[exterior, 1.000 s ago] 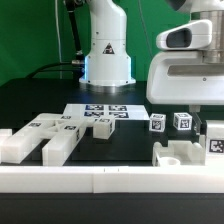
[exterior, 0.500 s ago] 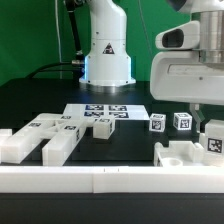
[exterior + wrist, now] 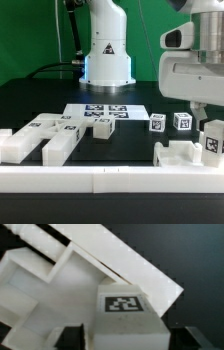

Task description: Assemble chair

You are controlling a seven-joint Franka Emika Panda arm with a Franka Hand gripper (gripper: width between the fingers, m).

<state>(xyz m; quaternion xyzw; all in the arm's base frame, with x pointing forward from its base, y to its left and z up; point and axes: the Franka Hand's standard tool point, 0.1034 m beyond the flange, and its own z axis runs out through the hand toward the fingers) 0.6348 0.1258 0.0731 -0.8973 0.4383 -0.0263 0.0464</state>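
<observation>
between the pincer's fingers: an upright white tagged block (image 3: 125, 308), its black-and-white square tag facing the wrist camera, with one dark finger (image 3: 70, 336) on each side of it.
pincer (image 3: 125, 339): it points straight down from a bulky white hand housing. the fingers stand apart with the tagged block between them. i cannot tell whether they press on its sides or stand just clear of them.
directly under the pincer: the tagged block touches a low slotted chair piece (image 3: 178, 155), a white frame with open compartments. the block stands at the end of that piece on the exterior view's right.
near the pincer, toward the exterior view's left: two small tagged cubes (image 3: 157, 123) (image 3: 181, 121) sit side by side on the black table (image 3: 40, 100), close together but not touching.
farther from the pincer, same direction: a small white block (image 3: 101, 128) lies just beside the marker board (image 3: 100, 110).
well apart from the pincer, at the exterior view's far left: one large white chair piece lies there, two long bars joined by a cross brace, with tags on their upper faces.
on the camera's side of the pincer: a long white rail (image 3: 100, 180) runs across the whole exterior view, just beside the slotted chair piece.
behind the pincer, toward the exterior view's left: the arm's white base (image 3: 106, 50) stands before a green backdrop.
</observation>
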